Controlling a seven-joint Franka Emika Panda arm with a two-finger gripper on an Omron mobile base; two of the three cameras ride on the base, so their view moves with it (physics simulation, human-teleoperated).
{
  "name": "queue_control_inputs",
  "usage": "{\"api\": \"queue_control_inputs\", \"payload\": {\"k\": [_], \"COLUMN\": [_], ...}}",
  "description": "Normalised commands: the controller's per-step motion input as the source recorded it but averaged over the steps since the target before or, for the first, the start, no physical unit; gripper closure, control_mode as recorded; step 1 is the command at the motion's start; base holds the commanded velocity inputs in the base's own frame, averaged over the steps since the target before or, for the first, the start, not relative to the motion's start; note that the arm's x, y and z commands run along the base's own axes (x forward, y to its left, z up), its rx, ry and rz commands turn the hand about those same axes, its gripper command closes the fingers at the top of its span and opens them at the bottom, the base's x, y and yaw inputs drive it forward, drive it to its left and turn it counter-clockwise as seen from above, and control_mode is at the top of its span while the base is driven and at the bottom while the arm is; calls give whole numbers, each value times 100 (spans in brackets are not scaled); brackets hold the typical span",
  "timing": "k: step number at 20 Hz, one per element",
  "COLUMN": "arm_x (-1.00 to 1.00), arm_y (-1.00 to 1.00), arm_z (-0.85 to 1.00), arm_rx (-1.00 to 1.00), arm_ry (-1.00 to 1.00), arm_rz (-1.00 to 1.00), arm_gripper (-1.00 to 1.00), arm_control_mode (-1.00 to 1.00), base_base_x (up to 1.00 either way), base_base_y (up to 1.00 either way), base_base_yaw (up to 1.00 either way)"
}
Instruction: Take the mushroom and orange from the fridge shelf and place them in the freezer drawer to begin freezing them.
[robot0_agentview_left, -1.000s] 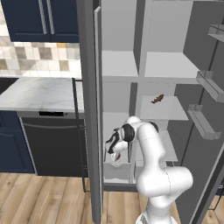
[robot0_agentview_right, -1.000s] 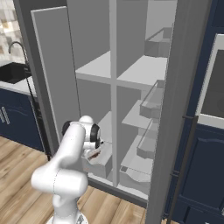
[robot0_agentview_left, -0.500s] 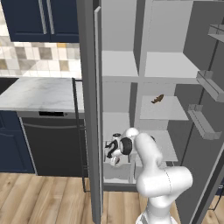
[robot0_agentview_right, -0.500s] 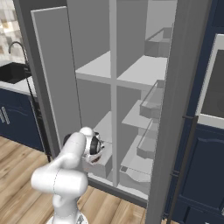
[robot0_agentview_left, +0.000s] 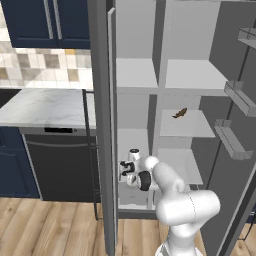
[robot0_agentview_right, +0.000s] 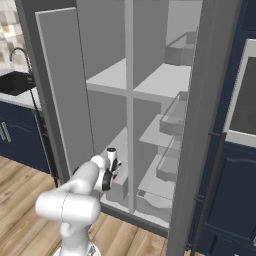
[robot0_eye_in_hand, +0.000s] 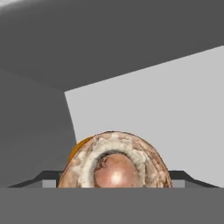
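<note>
The mushroom (robot0_eye_in_hand: 114, 162) is round and brown with a pale ring and a pinkish stem stub in the middle, facing the hand camera up close. The orange (robot0_eye_in_hand: 78, 148) peeks out as a thin orange edge just behind the mushroom's left side, touching it or nearly so.

We see the white arm rising from the base and bending at a big rounded elbow, then reaching low and forward. In the left base view the forearm goes toward 10 o'clock from the elbow, and the end effector (robot0_agentview_left: 125, 169) sits at its far end, with the dark wrist joint just behind it. In the right base view the same forearm goes toward 2 o'clock, and the end effector (robot0_agentview_right: 116, 166) is at its tip. We cannot tell from these views how wide the fingers stand.
</note>
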Motion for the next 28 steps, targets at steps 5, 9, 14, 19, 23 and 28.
{"api": "queue_control_inputs", "payload": {"k": [5,9,14,19,23,28], "arm_x": [-38,-29,-15,-24,-36,-4], "arm_y": [2,0,0,0,1,0], "arm_z": [-45,-28,-16,-11,13,73], "arm_rx": [0,0,0,0,0,0], "arm_ry": [0,0,0,0,-1,-5], "arm_rz": [4,3,2,2,0,0], "arm_gripper": [-100,-100,-100,-100,-100,-100], "arm_control_mode": [-100,-100,-100,-100,-100,-100], "base_base_x": [0,0,0,0,0,0], "base_base_y": [0,0,0,0,0,0], "base_base_yaw": [0,0,0,0,0,0]}}
